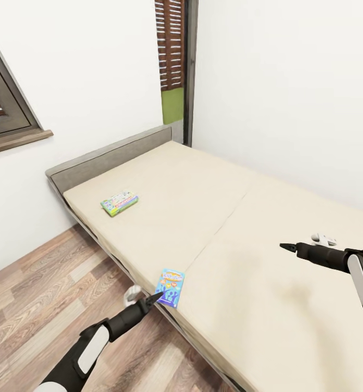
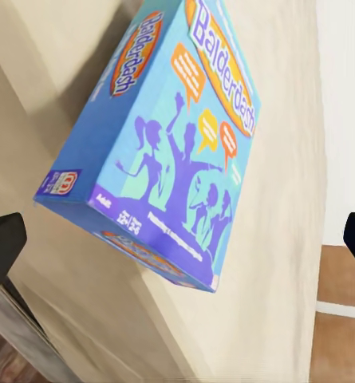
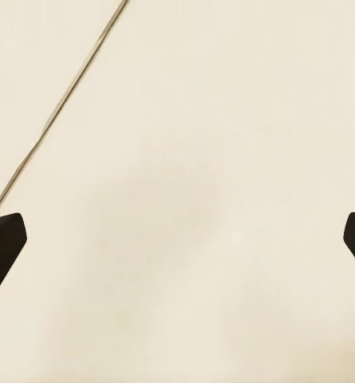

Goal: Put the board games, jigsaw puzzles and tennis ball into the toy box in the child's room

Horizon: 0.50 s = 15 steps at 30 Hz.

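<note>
Blue game box lies at the bed's near edge, lower centre, my left gripper spread wide just before it. 1 green-edged game box sits upper left; my right gripper, fingers apart, hovers over bare sheet.

Blue Balderdash box, purple silhouettes; green-edged white box; beige bed.

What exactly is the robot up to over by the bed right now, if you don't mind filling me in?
The robot is standing at the bed, collecting board games. Its left gripper is open and lined up on the blue Balderdash box, which lies at the mattress edge and is not yet gripped. A second, green-edged game box lies further up the bed near the headboard, untouched. The right gripper hovers open over bare sheet, holding nothing.
</note>
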### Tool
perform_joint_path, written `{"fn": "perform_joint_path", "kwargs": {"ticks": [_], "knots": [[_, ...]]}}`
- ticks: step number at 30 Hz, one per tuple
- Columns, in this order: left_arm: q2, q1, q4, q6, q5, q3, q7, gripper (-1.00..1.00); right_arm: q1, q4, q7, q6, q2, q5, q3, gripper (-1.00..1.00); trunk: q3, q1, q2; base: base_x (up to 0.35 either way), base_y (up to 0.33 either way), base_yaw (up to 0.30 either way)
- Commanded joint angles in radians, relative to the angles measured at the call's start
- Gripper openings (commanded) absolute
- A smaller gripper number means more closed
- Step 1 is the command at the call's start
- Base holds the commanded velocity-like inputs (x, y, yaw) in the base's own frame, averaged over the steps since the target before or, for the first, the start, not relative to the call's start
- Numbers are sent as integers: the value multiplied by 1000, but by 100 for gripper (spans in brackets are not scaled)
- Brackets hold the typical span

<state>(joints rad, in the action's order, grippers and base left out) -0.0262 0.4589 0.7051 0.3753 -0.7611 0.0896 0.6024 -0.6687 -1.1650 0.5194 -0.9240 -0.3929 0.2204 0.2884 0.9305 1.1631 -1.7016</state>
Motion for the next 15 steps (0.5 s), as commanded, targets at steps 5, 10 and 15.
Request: {"fn": "perform_joint_path", "kwargs": {"ticks": [5, 10, 15], "knots": [[-10, -7, 1, 4, -11, 1, 36, 100, -1, -1, 4, -6, 0, 0, 1, 100, 1, 0, 0, 0, 0, 0], [-14, -9, 2, -3, -12, 0, 55, 100, 0, -1, 4, -6, 0, 0, 1, 100, 1, 0, 0, 0, 0, 0], [-18, -12, 1, -12, -12, -1, 71, 100, 0, -1, 4, -6, 0, 0, 1, 100, 3, 0, 0, 0, 0, 0]]}}
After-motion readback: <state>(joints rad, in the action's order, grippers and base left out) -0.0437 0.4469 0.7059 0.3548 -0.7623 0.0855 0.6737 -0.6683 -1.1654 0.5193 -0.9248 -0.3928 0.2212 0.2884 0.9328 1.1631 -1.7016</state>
